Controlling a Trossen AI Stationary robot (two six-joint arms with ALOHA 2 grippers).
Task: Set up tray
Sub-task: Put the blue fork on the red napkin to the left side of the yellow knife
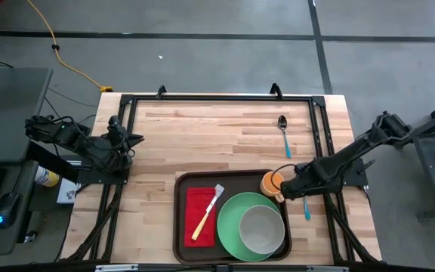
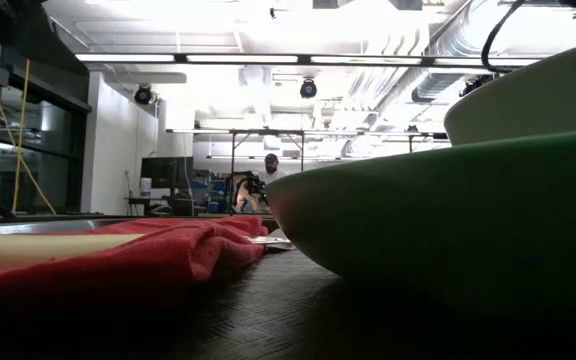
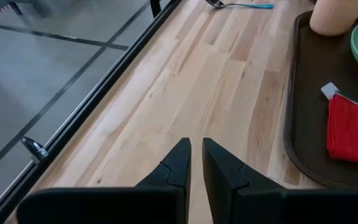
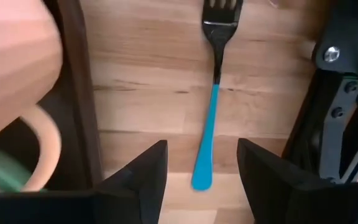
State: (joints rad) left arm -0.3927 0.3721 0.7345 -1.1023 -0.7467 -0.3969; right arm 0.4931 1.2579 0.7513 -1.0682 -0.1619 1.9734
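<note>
The dark brown tray (image 1: pixel 232 185) lies at the table's near middle. On it are a red napkin (image 1: pixel 199 214) with a yellow-handled utensil (image 1: pixel 207 212), a green plate (image 1: pixel 232 227) holding a pale bowl (image 1: pixel 261 229), and an orange mug (image 1: pixel 272 183) in the far right corner. My right gripper (image 1: pixel 291 189) is open beside the mug. In the right wrist view its fingers stand on either side of a blue-handled fork (image 4: pixel 209 143) lying on the wood, with the mug (image 4: pixel 11 74) to one side. My left gripper (image 1: pixel 131 140) waits, shut, at the table's left edge.
A blue-handled spoon (image 1: pixel 283 134) lies on the wood toward the far right. The black frame rail (image 1: pixel 217 98) runs along the table's far edge and sides. Bare wood spreads between the left arm and the tray. In the low view a person (image 2: pixel 265 178) stands far behind.
</note>
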